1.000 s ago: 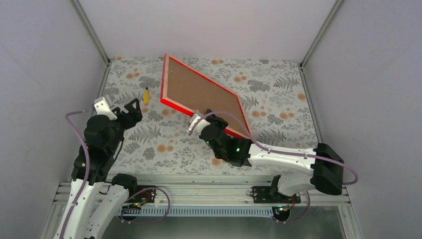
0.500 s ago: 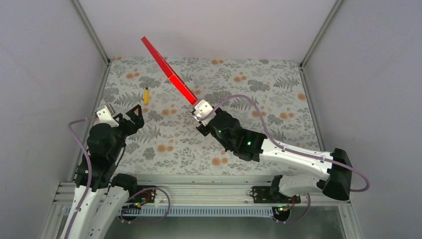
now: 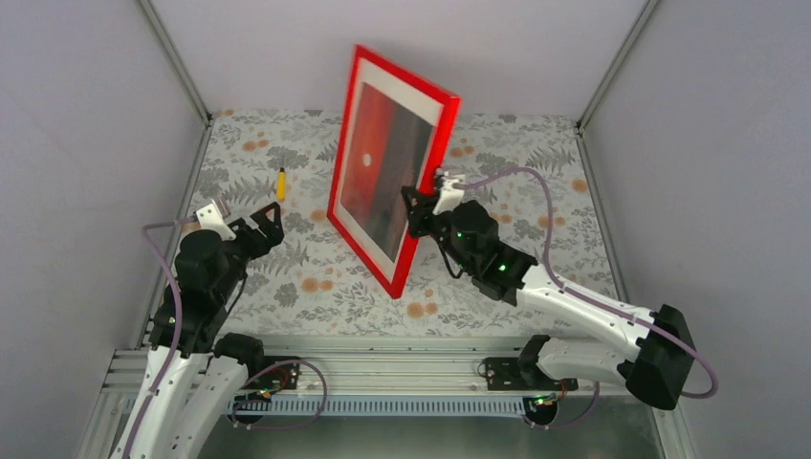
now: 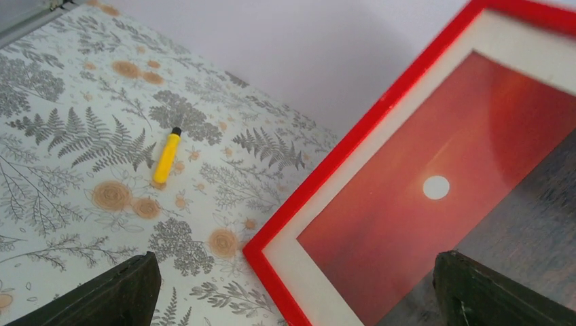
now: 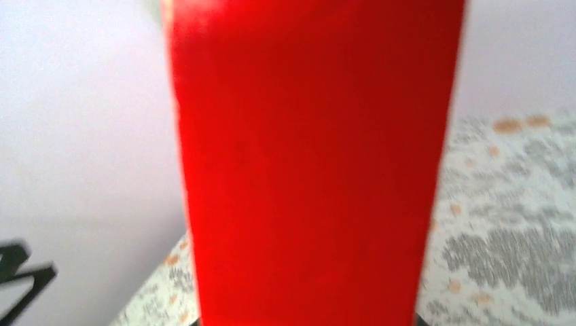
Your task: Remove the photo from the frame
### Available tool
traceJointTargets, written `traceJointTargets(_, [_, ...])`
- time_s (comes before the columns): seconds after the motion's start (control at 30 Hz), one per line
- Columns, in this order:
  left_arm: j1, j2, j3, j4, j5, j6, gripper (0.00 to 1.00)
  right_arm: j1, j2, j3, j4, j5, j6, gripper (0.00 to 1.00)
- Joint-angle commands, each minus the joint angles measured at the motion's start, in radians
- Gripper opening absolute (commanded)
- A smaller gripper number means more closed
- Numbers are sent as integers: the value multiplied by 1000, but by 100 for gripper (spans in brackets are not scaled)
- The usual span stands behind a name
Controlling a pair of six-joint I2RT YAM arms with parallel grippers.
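From my station, the thin bright red rectangular picture frame (image 3: pixel 406 74) now stands nearly upright over the middle of the fern-and-flower patterned tabletop (image 3: pixel 306 277). Its front is turned toward the left arm. 1 second ago it lay tilted with its brown backing up, and half a second ago I saw it edge-on, so it has swung right round. The large print of a red-orange sunset with a small white sun, the photo (image 3: pixel 378 163), sits inside the frame behind its white border. I cannot tell whether the frame's lowest corner touches the tabletop.

The right fingers (image 3: pixel 413 203) pinch the frame's right-hand edge about halfway up, and the right arm has lifted and reached further in than before. The right wrist view shows mostly a blurred red band of frame (image 5: pixel 312 170).

The left fingers (image 3: pixel 271 214) are spread fully wide, a little wider than 1 second ago. They are high on the left, apart from the frame and aimed at it. Between their 2 dark tips (image 4: pixel 122 292) I see the frame's corner (image 4: pixel 326 176) and the photo (image 4: pixel 435 224).

The small yellow-handled tool (image 3: pixel 281 184) lies where it was, on the tabletop left of the frame.
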Motion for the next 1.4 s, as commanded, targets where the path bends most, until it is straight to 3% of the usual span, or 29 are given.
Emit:
traceJointTargets(0.0, [1,11,10,-31,34,-14,100,-75,-70,-136,159,71,428,4])
traceJointTargets(0.33, [1,19,-43,-62,92,-42,100,-149,-49,-388,220,176,870,4])
traceJointTargets(0.67, [1,51,-107,-43,157,-72,100,-195,80,-545,316,134,1217,4])
traceJointTargets(0.83, [0,66,-142,-22,191,-85,100,-197,126,-560,296,118,1277,4])
traceJointTargets(1.03, [0,102,-213,50,260,-122,100,-197,144,-546,145,49,1369,4])
traceJointTargets(1.27, [1,156,-252,94,282,-126,100,-146,147,-538,47,-22,1370,4])
traceJointTargets(1.37, [1,155,-259,96,282,-127,100,-123,144,-534,7,-37,1388,9])
